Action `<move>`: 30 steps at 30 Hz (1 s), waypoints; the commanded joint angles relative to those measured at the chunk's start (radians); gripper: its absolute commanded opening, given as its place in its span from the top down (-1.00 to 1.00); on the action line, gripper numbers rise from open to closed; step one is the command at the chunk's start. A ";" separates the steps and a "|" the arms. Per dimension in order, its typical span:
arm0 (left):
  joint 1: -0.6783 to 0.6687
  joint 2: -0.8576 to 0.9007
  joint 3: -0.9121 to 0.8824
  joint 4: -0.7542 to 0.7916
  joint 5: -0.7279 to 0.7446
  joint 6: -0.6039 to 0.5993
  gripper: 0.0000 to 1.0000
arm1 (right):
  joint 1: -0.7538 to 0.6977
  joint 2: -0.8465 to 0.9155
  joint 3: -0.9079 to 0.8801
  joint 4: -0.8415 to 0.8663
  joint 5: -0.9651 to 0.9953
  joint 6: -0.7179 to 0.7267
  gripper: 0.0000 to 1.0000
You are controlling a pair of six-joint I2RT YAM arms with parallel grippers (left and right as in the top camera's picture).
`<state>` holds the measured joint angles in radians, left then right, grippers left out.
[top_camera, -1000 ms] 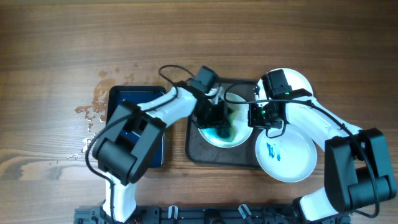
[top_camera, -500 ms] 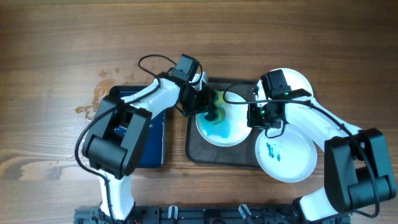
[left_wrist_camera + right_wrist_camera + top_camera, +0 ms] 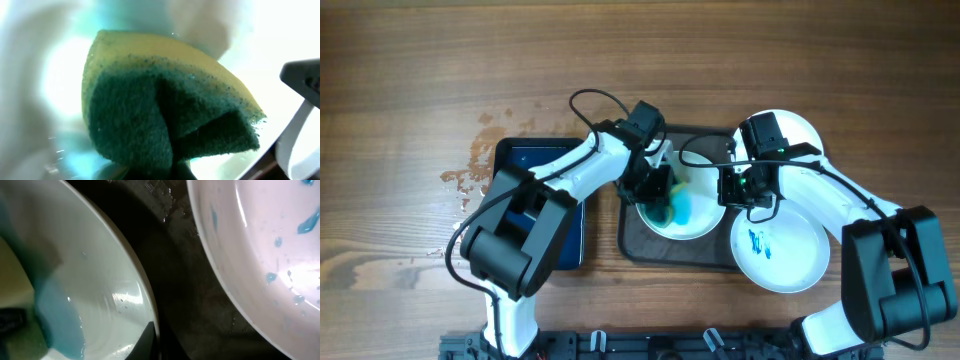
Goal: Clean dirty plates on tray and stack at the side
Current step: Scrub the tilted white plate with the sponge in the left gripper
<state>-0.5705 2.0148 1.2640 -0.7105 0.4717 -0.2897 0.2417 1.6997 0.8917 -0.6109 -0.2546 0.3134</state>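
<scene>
Plate [image 3: 706,212] on tray [image 3: 640,246] under left gripper [image 3: 660,190] pressing sponge [image 3: 165,120], right gripper [image 3: 740,187] at rim

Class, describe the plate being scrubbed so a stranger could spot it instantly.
Start at the dark tray mid-table. The plate inside it is yours. Unlike the two plates to its right, it carries a green-and-yellow sponge and a wet teal smear.

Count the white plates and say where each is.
3. The scrubbed plate lies in the tray under the sponge; the smeared plate sits right of the tray, nearer the robot; the far plate lies behind it, partly hidden by the right arm.
</scene>
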 commanded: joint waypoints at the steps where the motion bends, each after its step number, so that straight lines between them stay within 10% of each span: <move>1: -0.034 0.069 -0.046 0.071 0.172 -0.016 0.92 | 0.002 -0.002 -0.009 -0.004 0.029 -0.007 0.91; 6: -0.033 0.069 -0.046 0.188 0.197 -0.085 0.92 | 0.002 -0.002 -0.009 -0.004 0.029 -0.007 0.92; 18: 0.107 0.069 -0.046 0.226 -0.283 -0.212 0.92 | 0.002 -0.002 -0.009 -0.008 0.029 -0.007 0.91; 30: -0.021 0.069 -0.046 0.048 -0.015 0.025 0.92 | 0.002 -0.002 -0.009 -0.004 0.029 -0.019 0.91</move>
<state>-0.5472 2.0155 1.2793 -0.6556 0.3771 -0.3077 0.2420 1.6997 0.8917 -0.6067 -0.2539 0.3126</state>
